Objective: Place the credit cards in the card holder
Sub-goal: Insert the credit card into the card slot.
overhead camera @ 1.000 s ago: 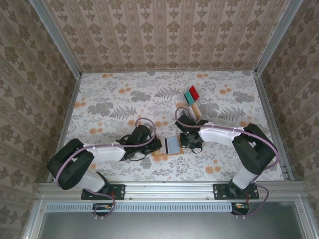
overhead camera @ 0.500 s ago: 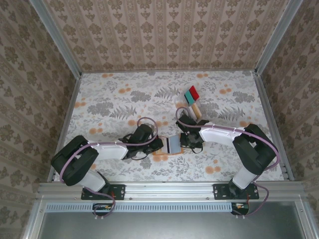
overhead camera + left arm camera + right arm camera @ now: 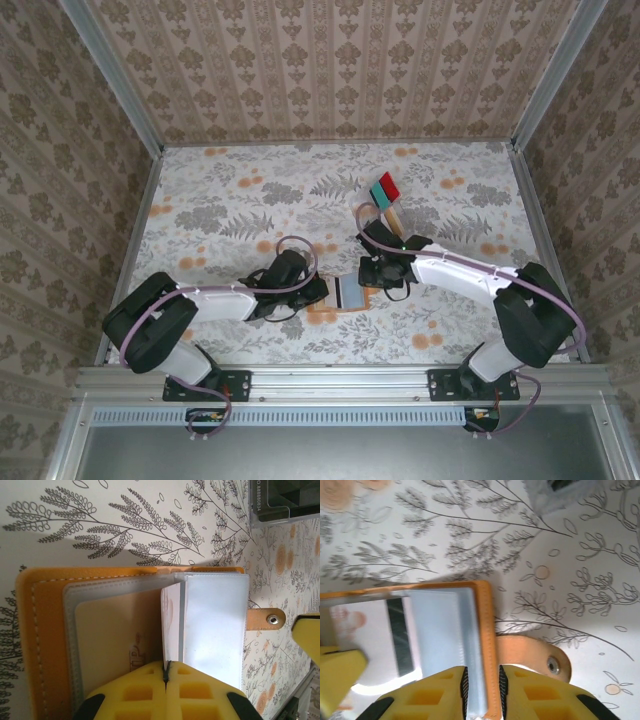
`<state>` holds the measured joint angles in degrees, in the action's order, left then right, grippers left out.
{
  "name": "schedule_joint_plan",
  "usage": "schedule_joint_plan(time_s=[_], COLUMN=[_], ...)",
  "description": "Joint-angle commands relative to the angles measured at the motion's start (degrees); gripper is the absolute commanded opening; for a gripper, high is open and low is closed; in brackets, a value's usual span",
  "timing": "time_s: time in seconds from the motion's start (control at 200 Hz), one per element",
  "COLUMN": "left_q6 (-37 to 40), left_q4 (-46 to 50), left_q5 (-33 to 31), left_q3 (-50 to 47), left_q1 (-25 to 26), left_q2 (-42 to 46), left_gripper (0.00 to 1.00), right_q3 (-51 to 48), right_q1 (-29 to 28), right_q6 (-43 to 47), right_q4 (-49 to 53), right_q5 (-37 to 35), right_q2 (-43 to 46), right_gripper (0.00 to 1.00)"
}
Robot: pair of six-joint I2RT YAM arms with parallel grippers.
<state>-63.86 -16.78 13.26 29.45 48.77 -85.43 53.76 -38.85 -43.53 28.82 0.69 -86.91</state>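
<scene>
Open card holder (image 3: 45, 630) lying front-middle on surface (image 3: 230, 200), between both hands. Pinched shut on its clear sleeve: left hand (image 3: 166, 672). Narrow, straddling outer edge by snap tab (image 3: 540, 660), grip cannot tell: right hand (image 3: 483, 677). Farther back, side by side: red and teal cards (image 3: 384, 188). Bare room left and far. Embossed mark (image 3: 135, 655) half hidden, unreadable

Item 1: on the white label (image 3: 265, 486) of a dark casing at the top right corner of the left wrist view, a sideways row of digits is printed, mostly eights with a 0, 3 and 4 near its end, though the exact string cannot be fixed. Item 2: on the tan inner leaf of the holder (image 3: 45, 630), a stamped mark (image 3: 135, 655) is found, half hidden, with what may be "JP" legible. Item 3: on a white card (image 3: 365, 625), faint pink print is seen but cannot be read.
</scene>
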Motion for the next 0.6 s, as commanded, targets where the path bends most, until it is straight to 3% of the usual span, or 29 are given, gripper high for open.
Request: schedule_joint_plan(time_s=[0.0, 0.145, 0.325, 0.595], left_q6=[0.4, 0.5, 0.5, 0.2], left_q4=[3.2, 3.3, 3.5, 4.4], left_q5=[0.0, 0.2, -0.1, -1.4], left_q3=[0.4, 0.4, 0.1, -2.0], left_q1=[0.5, 0.5, 0.5, 0.0], left_q2=[-0.1, 0.1, 0.9, 3.5], left_gripper=[0.04, 0.05, 0.05, 0.06], right_q3=[0.4, 2.3, 2.9, -0.7], right_q1=[-0.3, -1.4, -1.4, -1.4], right_q6=[1.7, 1.7, 1.4, -1.7], right_q4=[-4.5, -4.7, -1.9, -1.6], right_q5=[6.8, 7.7, 3.4, -0.4], right_q2=[-0.4, -4.8, -10.2, -11.5], right_gripper=[0.22, 0.17, 0.14, 0.12])
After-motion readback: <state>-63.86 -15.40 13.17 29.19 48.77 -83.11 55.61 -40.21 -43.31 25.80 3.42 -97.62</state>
